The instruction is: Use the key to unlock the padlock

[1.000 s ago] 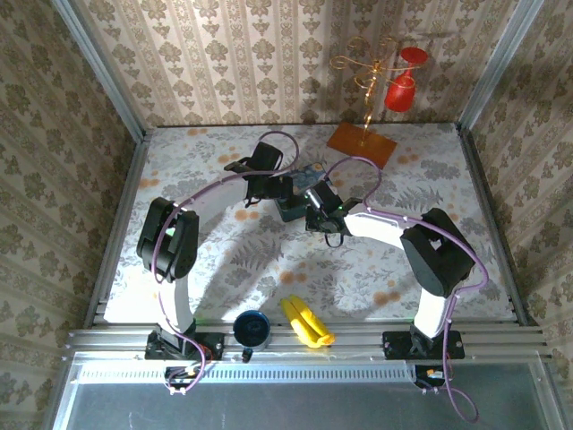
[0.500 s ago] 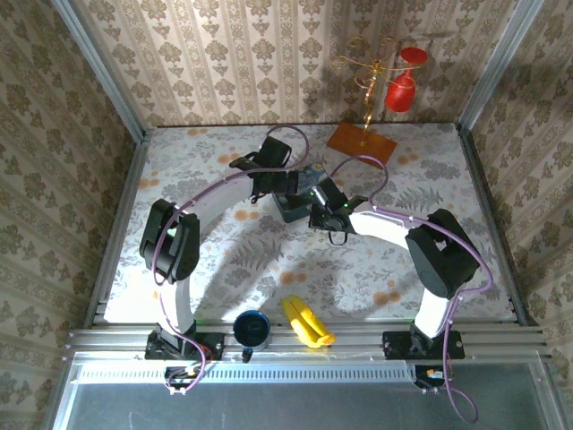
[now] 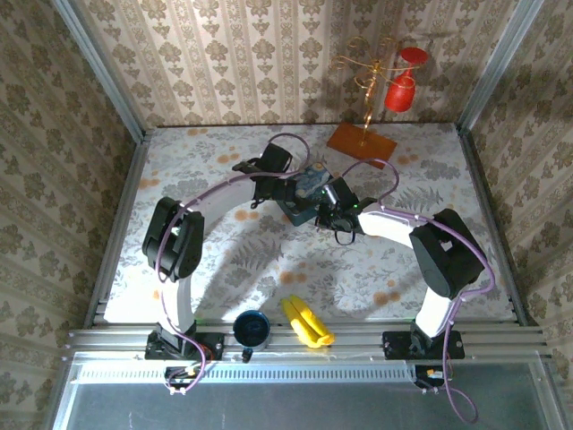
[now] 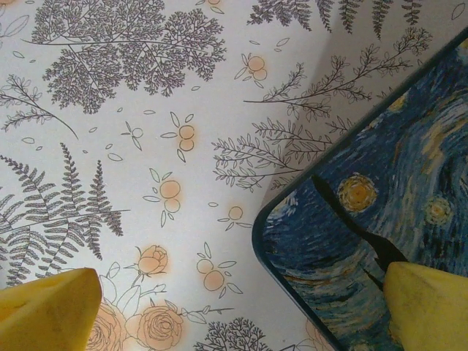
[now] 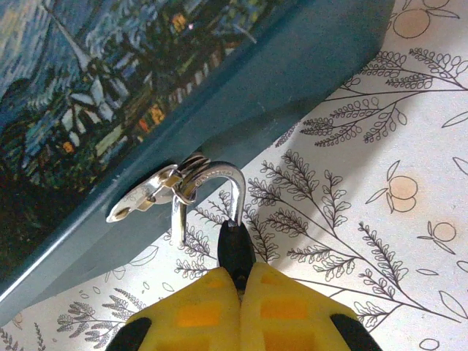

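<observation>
Arms: both have swung farther right over the bench [image 3: 224,269].
Blue box [image 4: 380,190]: seems nudged slightly right with them.
Left gripper [image 4: 235,311]: spread wide, now straddling the box's corner.
Right gripper [image 5: 238,281]: just pressed together, pinching the padlock [image 5: 235,247] by its dark body at the box's front edge.
Meaning: lock steadied, I'd judge; the unlocking is already done.

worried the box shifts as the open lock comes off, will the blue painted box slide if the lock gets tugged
Probably slides: the blue box sits flat on a smooth printed tabletop, and the open left hand straddles its corner without gripping. Tipping seems unlikely, as it looks low. The right hand pinches the padlock, so tugs likely transfer.
</observation>
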You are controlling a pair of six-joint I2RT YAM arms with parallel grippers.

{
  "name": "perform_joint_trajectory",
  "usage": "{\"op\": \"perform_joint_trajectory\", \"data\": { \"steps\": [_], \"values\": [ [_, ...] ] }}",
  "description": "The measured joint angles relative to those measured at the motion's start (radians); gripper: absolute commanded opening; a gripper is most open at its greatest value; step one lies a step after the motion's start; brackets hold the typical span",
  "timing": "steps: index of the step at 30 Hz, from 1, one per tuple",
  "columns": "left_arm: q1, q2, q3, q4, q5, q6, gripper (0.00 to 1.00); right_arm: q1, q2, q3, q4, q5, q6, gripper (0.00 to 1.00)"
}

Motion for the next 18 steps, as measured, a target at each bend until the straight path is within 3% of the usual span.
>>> {"op": "perform_joint_trajectory", "data": {
  "steps": [18],
  "values": [
    [-0.040,-0.028,-0.050,0.032,-0.003,-0.020,1.00,-0.013,-0.018,-0.017,0.002,-0.022,0.000,0.00]
  ]
}}
